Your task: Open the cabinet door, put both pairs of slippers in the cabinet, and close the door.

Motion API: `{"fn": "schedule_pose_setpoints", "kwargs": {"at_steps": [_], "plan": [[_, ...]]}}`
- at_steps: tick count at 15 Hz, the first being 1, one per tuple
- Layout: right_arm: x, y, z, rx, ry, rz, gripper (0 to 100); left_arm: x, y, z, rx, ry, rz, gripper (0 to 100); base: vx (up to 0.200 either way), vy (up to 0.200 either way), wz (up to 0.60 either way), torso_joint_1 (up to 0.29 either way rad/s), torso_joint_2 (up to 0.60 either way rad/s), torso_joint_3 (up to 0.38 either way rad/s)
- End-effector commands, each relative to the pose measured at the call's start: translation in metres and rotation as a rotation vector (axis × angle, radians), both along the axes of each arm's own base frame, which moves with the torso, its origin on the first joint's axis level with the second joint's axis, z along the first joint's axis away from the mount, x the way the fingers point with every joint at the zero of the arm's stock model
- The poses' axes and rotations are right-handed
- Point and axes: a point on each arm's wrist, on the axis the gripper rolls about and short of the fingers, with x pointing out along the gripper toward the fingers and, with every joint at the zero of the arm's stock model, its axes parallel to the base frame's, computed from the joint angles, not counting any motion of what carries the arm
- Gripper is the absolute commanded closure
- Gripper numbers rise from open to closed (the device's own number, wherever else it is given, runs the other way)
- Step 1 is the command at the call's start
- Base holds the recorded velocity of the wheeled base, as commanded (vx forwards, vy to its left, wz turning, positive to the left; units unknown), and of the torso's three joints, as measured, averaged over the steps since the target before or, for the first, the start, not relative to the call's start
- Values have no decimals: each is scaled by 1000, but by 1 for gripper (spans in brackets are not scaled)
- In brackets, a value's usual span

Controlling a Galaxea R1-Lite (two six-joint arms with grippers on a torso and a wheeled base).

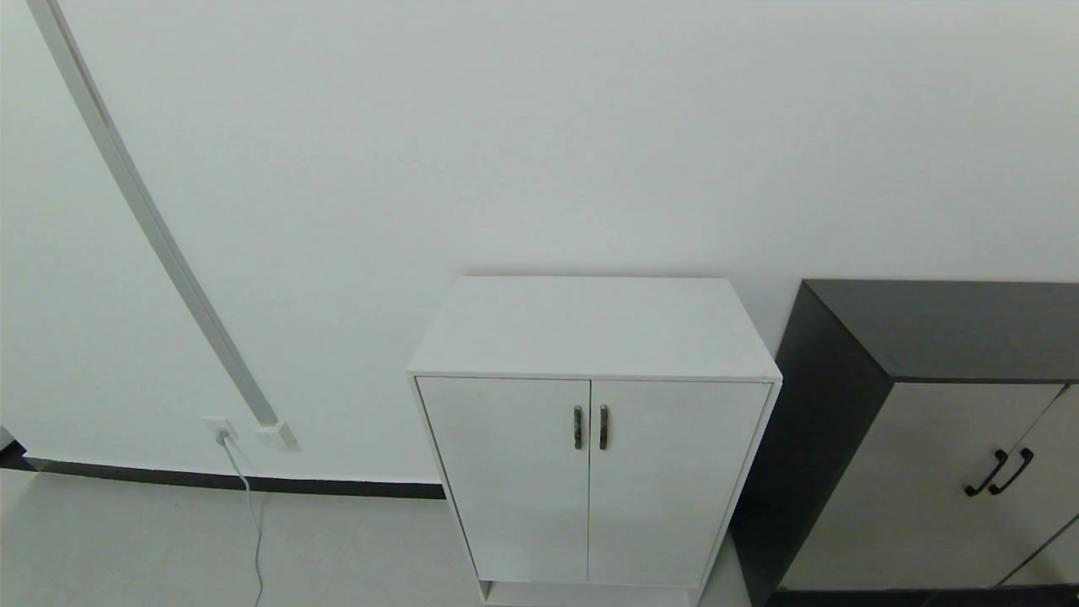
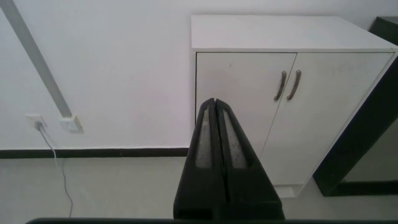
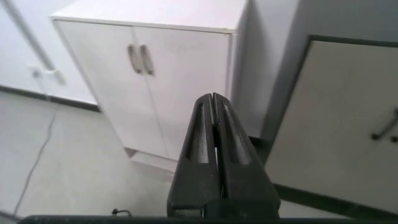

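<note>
A white two-door cabinet (image 1: 590, 472) stands against the wall with both doors closed and two dark handles (image 1: 590, 427) side by side at the centre seam. The left wrist view shows the cabinet (image 2: 292, 106) ahead, with my left gripper (image 2: 214, 102) shut, fingers pressed together and nothing held, still well short of the doors. In the right wrist view my right gripper (image 3: 212, 98) is shut and empty too, some way in front of the cabinet (image 3: 155, 81).
A black cabinet with pale doors (image 1: 919, 455) stands close on the white cabinet's right. On the left, a wall socket (image 1: 221, 432) has a grey cable (image 1: 253, 523) trailing over the floor. A pale conduit (image 1: 143, 211) runs up the wall.
</note>
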Motion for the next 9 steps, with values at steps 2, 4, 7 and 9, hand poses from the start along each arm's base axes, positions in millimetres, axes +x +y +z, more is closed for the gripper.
{"fn": "schedule_pose_setpoints", "kwargs": {"at_steps": [2, 4, 7, 9], "plan": [[0, 0, 1, -24, -1, -111, 100, 0, 0, 0, 0, 0, -1, 100, 0, 0, 0, 0, 0, 0], [1, 1, 2, -63, -28, -71, 100, 0, 0, 0, 0, 0, 0, 100, 0, 0, 0, 0, 0, 0], [1, 5, -5, -57, 16, 128, 100, 0, 0, 0, -1, 0, 0, 100, 0, 0, 0, 0, 0, 0], [2, 5, -4, -64, 12, 92, 100, 0, 0, 0, -3, 0, 0, 100, 0, 0, 0, 0, 0, 0]]}}
